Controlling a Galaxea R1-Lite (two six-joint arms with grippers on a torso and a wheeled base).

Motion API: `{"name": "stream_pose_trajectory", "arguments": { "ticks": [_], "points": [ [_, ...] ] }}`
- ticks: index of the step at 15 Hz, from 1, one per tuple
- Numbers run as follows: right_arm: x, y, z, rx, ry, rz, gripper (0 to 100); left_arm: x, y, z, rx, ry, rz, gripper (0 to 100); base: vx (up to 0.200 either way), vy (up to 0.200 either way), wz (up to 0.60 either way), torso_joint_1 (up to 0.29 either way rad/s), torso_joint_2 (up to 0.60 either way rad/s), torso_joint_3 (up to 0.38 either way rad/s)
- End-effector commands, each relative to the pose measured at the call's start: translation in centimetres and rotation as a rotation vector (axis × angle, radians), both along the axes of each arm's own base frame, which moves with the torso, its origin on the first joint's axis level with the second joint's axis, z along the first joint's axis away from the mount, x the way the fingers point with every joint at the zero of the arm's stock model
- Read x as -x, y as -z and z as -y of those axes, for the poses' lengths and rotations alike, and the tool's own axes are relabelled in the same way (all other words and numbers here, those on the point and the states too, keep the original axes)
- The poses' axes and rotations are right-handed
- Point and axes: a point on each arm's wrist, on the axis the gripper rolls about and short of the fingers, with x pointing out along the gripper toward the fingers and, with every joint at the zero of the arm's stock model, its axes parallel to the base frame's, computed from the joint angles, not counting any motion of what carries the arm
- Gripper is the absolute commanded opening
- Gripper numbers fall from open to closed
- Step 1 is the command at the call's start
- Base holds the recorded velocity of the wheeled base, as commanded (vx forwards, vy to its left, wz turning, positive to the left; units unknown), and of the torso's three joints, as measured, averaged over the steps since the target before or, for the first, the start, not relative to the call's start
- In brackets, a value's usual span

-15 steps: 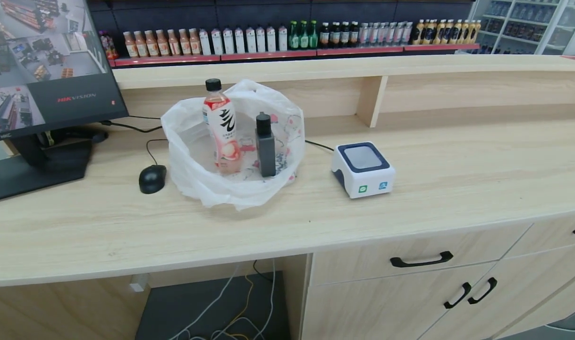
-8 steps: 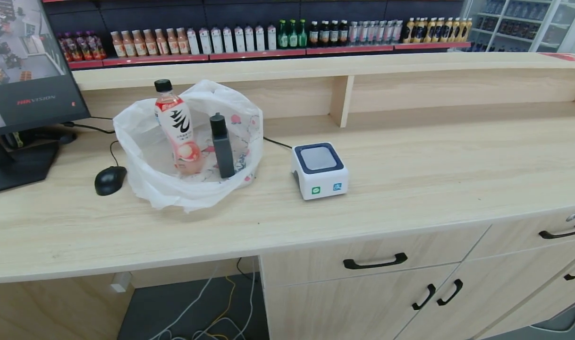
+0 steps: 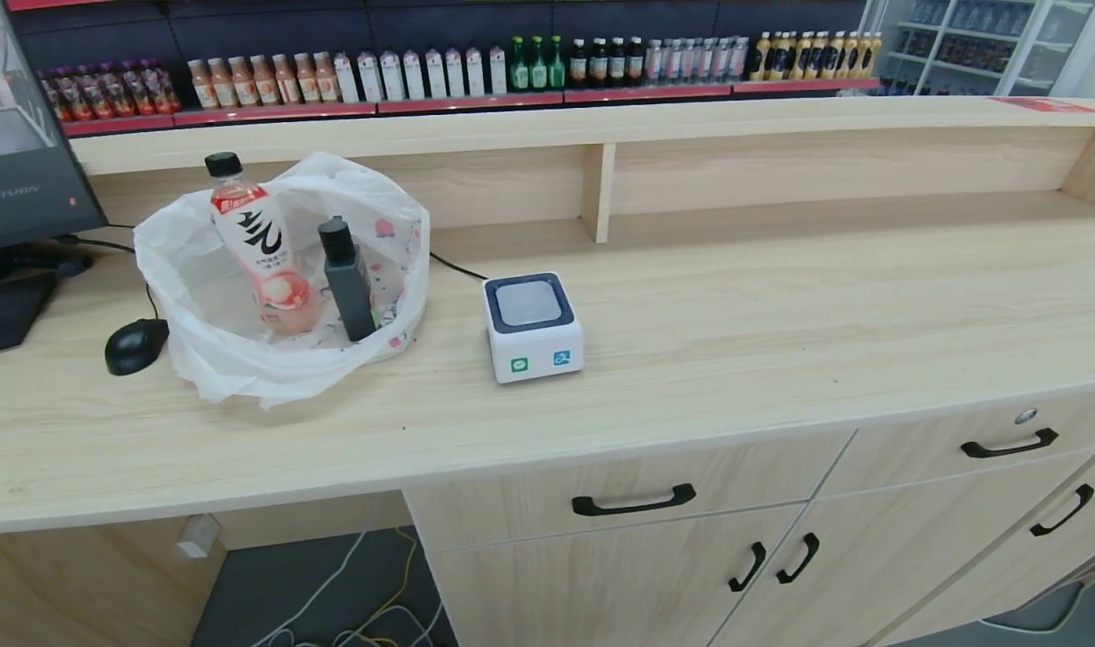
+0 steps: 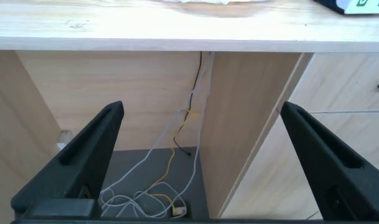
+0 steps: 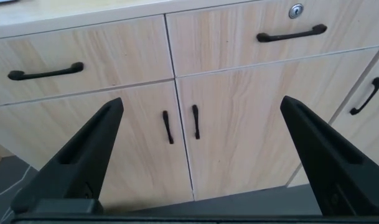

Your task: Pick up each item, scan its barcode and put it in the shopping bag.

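A light wood counter (image 3: 736,359) runs across the room. A raised ledge (image 3: 781,117) at its back rests on 1 upright divider (image 3: 597,190). Its front has 2 drawers (image 3: 529,512) above cupboard doors (image 3: 601,584), all with black handles. An open bay on the left shows a dark grey floor (image 3: 287,575) and loose cables (image 4: 145,199). Behind, a dark wall (image 3: 332,22) carries a red-edged shelf (image 3: 476,101) of bottles (image 3: 440,74). A white rack (image 3: 970,40) stands far right.

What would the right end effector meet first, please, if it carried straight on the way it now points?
Probably the cupboard doors, near their two upright handles; how far off is unclear.
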Motion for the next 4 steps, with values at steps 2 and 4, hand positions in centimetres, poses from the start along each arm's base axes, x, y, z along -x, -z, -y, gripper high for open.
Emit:
{"name": "stream_pose_trajectory", "arguments": {
  "ticks": [2, 4],
  "points": [
    [-0.01, 0.01, 0.0, -0.001, 0.0, -0.002, 100, 0.0, -0.01, 0.0, 0.0, 0.0, 0.001, 100, 0.0, 0.0, 0.0, 0.0, 0.0, 0.0],
    [-0.01, 0.01, 0.0, -0.003, 0.0, -0.002, 100, 0.0, -0.01, 0.0, 0.0, 0.0, 0.001, 100, 0.0, 0.0, 0.0, 0.0, 0.0, 0.0]
  ]
}}
